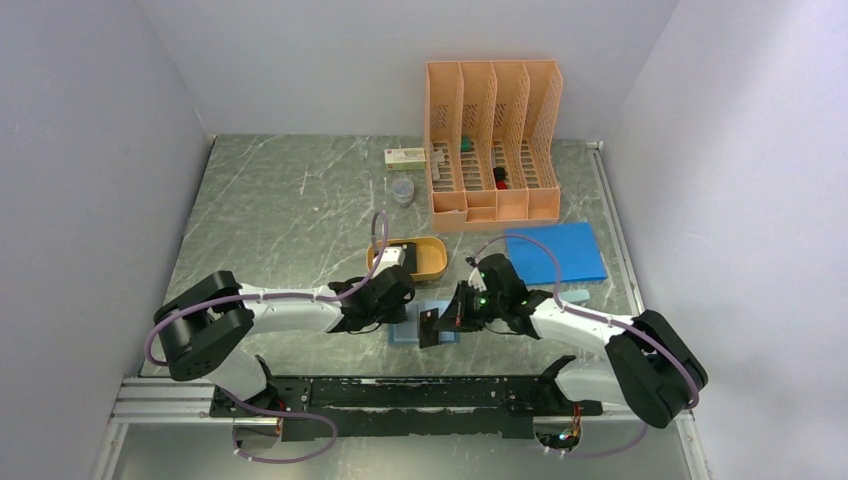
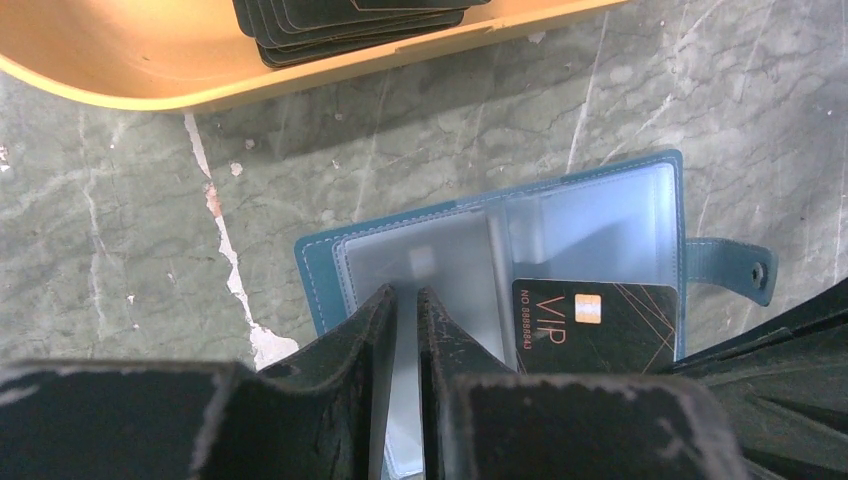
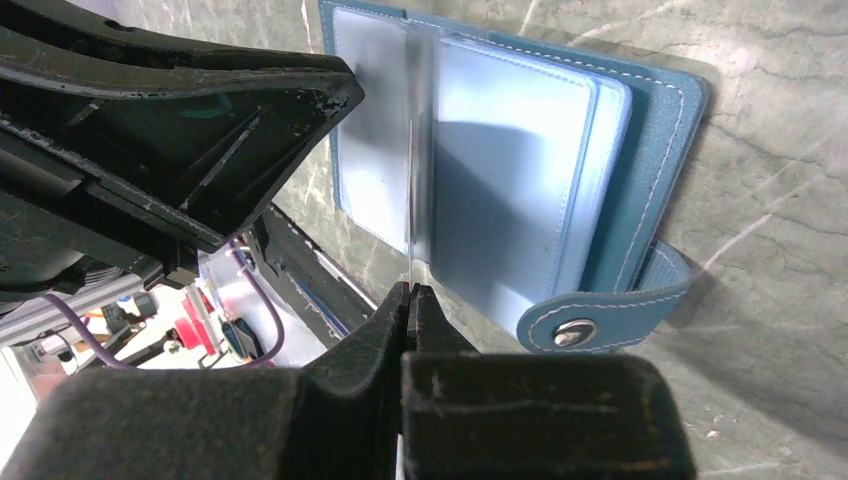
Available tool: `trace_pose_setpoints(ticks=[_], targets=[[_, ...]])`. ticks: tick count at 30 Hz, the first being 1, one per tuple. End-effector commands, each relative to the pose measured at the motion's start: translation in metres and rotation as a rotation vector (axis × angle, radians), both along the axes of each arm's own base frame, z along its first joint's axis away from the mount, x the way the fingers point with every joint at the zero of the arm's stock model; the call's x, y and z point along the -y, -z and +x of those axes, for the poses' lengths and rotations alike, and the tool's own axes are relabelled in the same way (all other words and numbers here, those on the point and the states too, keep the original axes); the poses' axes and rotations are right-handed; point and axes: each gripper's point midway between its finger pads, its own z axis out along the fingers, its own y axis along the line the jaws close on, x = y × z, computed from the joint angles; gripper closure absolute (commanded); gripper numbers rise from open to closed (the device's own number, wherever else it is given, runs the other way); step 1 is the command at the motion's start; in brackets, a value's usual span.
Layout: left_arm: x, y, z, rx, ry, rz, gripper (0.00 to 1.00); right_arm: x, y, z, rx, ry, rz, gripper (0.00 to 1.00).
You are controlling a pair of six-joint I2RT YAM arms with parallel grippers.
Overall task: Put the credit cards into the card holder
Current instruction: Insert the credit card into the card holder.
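We're mid-insert here: the right end effector [image 3: 408,300] is clamped tight on the edge of one dark card [image 2: 595,325], holding it over the open card holder [image 1: 408,333], which lies near the middle of the counter's [image 1: 280,220] near edge. The left end effector [image 2: 407,315] is almost closed and, as far as we can tell, hovers empty over a clear sleeve [image 2: 450,255]. Next move, we reckon: line the card up with that pocket mouth and slide it in without buckling the plastic. More cards [image 2: 350,25] sit in the orange tray [image 2: 120,60] just behind, and the two end effectors crowd each other, so there's little room.
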Motion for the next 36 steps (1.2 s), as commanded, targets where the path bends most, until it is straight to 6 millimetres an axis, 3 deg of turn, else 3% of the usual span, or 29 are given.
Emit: trace_pose_setpoints(ticks=[1, 36], targets=[[-0.029, 0.025, -0.017, -0.067, 0.001, 0.11, 0.8, -0.002, 0.0, 0.002, 0.002, 0.0, 0.032, 1.0], [-0.03, 0.027, -0.021, -0.083, 0.001, 0.097, 0.81, -0.01, 0.016, 0.016, -0.015, 0.033, 0.085, 1.0]])
